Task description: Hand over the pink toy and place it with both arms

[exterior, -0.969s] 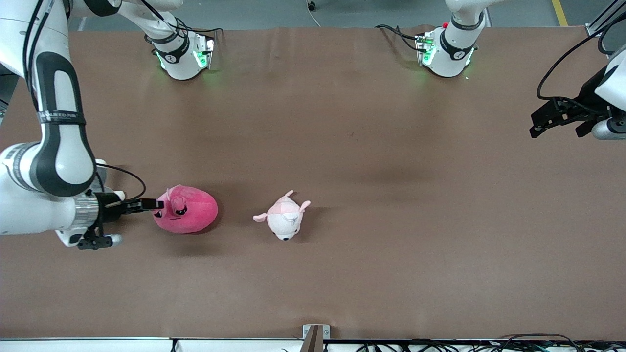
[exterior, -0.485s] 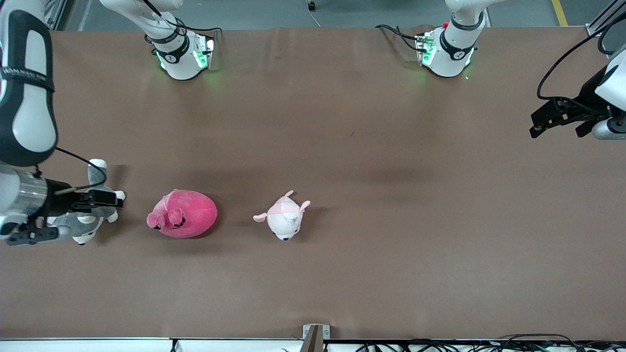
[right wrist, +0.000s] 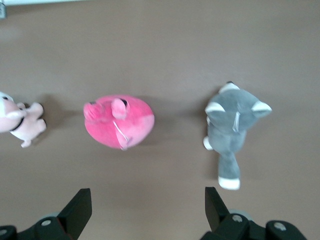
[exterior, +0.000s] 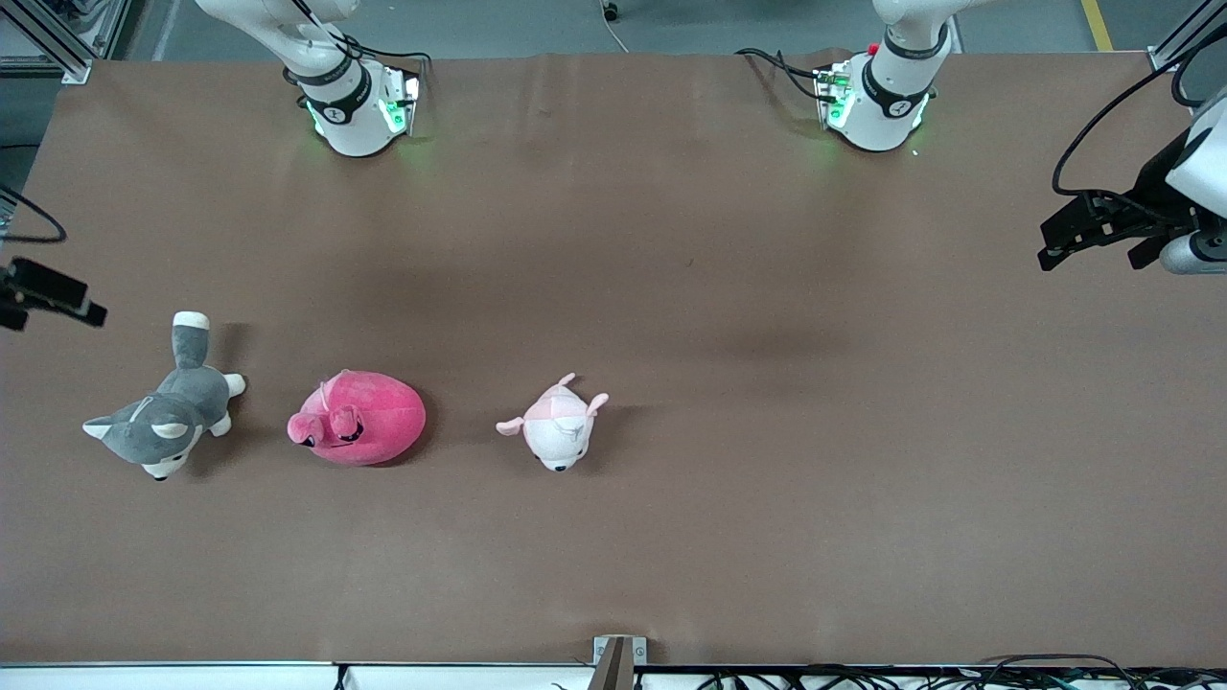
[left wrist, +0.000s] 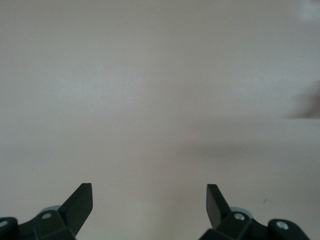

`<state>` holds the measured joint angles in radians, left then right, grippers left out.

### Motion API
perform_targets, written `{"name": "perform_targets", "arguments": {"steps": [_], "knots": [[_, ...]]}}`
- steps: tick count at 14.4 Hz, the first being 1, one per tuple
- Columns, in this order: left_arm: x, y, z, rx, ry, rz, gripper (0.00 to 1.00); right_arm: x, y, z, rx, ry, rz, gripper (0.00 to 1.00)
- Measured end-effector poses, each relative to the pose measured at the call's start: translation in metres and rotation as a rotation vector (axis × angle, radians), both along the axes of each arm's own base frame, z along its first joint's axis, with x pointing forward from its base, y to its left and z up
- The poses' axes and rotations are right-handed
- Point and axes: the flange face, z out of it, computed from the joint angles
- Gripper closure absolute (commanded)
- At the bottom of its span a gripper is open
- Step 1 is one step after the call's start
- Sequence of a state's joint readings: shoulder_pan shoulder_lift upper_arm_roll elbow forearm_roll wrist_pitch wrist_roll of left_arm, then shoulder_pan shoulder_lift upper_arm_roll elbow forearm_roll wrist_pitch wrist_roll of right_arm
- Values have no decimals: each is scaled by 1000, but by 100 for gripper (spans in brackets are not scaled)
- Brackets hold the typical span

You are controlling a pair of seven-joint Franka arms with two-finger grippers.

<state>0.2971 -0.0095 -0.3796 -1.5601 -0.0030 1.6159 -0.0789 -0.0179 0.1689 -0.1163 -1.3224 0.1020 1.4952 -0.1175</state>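
Observation:
The pink toy (exterior: 357, 419) lies on the brown table (exterior: 671, 287), between a grey husky plush and a pale pink plush. In the right wrist view the pink toy (right wrist: 120, 122) rests on the cloth, well clear of the fingers. My right gripper (right wrist: 147, 210) is open and empty; in the front view only a black tip of the right gripper (exterior: 55, 291) shows, over the table's edge at the right arm's end. My left gripper (exterior: 1088, 235) waits over the left arm's end of the table. In its own view the left gripper (left wrist: 149, 205) is open over bare table.
The grey-and-white husky plush (exterior: 163, 417) lies beside the pink toy toward the right arm's end. The pale pink-and-white plush (exterior: 556, 431) lies beside it toward the table's middle. Both arm bases (exterior: 355, 105) (exterior: 877, 96) stand along the edge farthest from the front camera.
My right gripper let go of the pink toy and drew back toward the right arm's end of the table, uncovering the husky. The toy stays on the table. The left arm has not moved.

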Motion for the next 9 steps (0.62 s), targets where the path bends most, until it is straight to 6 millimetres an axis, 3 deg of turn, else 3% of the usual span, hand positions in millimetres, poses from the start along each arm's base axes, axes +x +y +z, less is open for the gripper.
{"name": "perform_targets", "arguments": {"steps": [4, 9], "knots": [[2, -1, -4, -2, 7, -3, 0, -20, 20, -4, -29, 8, 23, 0], [2, -3, -4, -5, 8, -7, 0, -35, 18, -16, -31, -6, -5, 0]]}}
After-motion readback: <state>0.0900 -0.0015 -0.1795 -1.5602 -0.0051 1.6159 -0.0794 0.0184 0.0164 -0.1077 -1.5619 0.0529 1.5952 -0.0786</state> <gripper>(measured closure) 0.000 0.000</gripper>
